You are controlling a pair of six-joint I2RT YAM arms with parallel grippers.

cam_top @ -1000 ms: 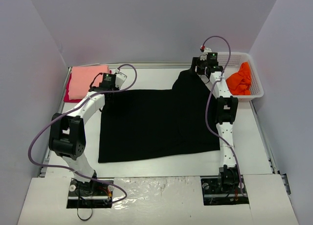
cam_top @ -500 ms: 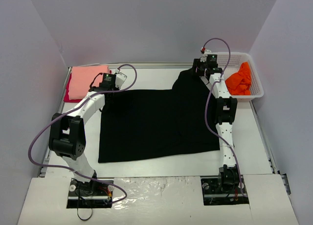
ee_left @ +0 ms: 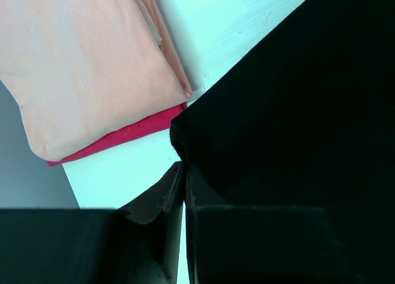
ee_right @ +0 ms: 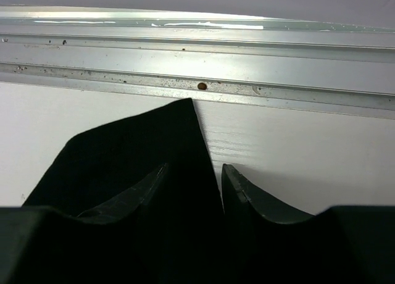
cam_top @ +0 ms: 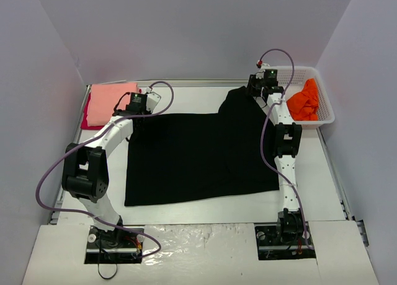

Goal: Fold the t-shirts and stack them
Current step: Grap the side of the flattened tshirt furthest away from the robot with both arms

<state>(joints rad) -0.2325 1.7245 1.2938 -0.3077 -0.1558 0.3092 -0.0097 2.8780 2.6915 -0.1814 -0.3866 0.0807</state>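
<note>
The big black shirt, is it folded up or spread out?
Spread out. The black shirt lies flat across the table, with the left gripper pinching one far corner and the right gripper open at the other.

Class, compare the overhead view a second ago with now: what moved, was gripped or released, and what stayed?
The right gripper edged slightly rightward, its fingers open at the far corner of the large black cloth t-shirt. Nothing was taken or released. The left gripper, the folded salmon-pink t-shirt and the crumpled orange t-shirt in the white mesh basket stayed put.
</note>
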